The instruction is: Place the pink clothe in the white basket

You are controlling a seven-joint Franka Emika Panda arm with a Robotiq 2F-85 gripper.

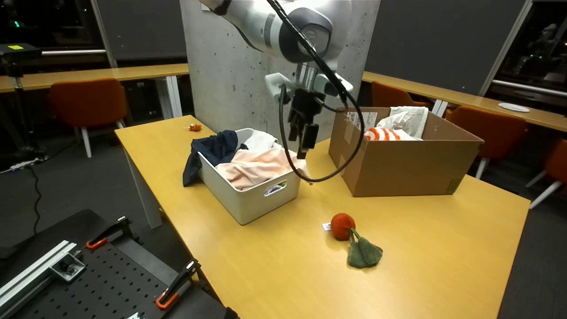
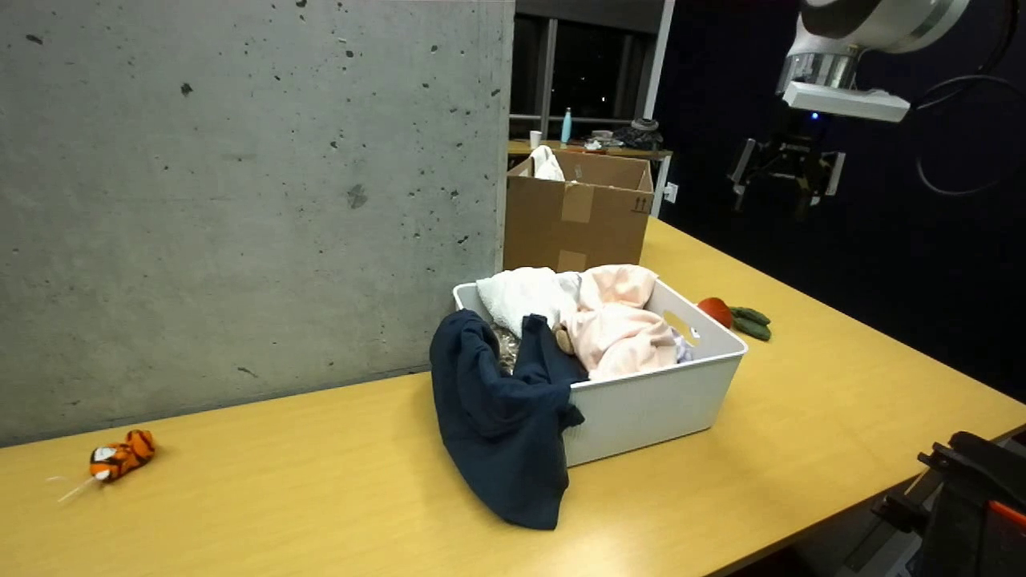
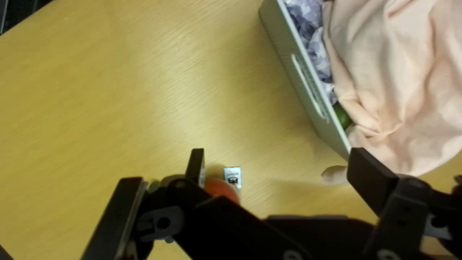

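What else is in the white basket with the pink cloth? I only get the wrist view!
Observer: A white cloth lies next to the pink cloth; both exterior views show it.
Operator: Does anything dangle out of it?
Observer: Yes, a dark blue cloth hangs over the rim of the white basket.
Operator: Is my gripper touching the red ball?
Observer: No. In both exterior views the gripper hangs well above the table, apart from the red ball.
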